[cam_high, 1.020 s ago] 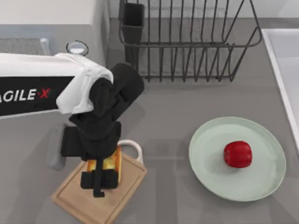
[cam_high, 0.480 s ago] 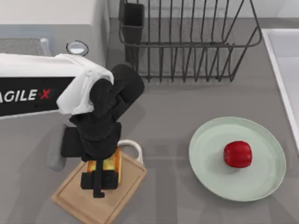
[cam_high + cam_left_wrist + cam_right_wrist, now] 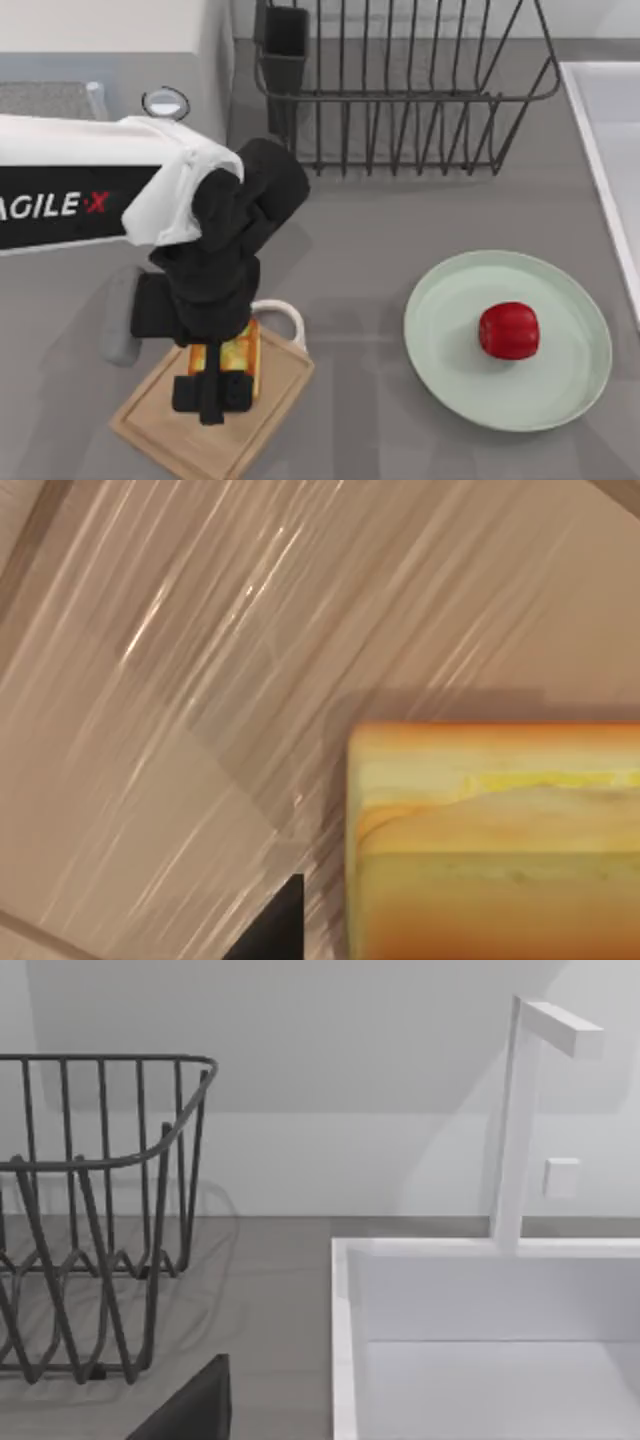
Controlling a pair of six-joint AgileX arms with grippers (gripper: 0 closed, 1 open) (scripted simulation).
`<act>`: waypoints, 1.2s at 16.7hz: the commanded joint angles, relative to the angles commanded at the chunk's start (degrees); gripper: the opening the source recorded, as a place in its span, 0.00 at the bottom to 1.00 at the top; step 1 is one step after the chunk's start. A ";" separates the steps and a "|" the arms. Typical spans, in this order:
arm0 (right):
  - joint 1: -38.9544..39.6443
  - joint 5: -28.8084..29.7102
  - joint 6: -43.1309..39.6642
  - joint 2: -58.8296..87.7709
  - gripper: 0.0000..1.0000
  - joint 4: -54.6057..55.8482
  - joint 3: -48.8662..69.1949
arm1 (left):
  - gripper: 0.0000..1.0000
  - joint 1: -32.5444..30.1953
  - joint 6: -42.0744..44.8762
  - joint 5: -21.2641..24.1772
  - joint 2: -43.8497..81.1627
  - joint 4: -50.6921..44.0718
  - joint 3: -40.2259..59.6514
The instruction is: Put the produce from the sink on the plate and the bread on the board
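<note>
**A:** Top view: the left gripper [image 3: 212, 392] is hanging over the bread [image 3: 238, 352] on the board [image 3: 285, 385] at seven o'clock, barely shifting from a second ago. The produce [image 3: 509, 330] is sitting on the plate [image 3: 440, 300] at four.

**B:** Left wrist: one of the fingers [image 3: 275, 925] is standing clear of the bread, so they're spread. Right wrist: the right arm is idling by the sink [image 3: 345, 1340]. Both jobs are looking done.

bread [image 3: 238, 355] apparently on board [image 3: 270, 400] — left, produce [image 3: 509, 330] on plate [image 3: 450, 300] — right

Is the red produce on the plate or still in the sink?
On the plate: the red produce sits inside the plate's rim, apart from the sink.
</note>
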 joint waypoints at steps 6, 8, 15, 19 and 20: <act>0.00 0.00 0.00 0.00 1.00 0.00 0.00 | 1.00 0.00 0.00 0.00 0.00 0.00 0.00; 0.00 0.00 0.00 0.00 1.00 0.00 0.00 | 1.00 0.00 0.00 0.00 0.00 0.00 0.00; 0.00 0.00 0.00 0.00 1.00 0.00 0.00 | 1.00 3.75 8.85 0.23 -6.46 4.89 -2.33; 0.00 0.00 0.00 0.00 1.00 0.00 0.00 | 1.00 8.70 26.56 0.15 -20.85 11.73 -6.31; 0.00 0.00 0.00 0.00 1.00 0.00 0.00 | 1.00 10.03 32.42 0.07 -25.65 13.60 -8.03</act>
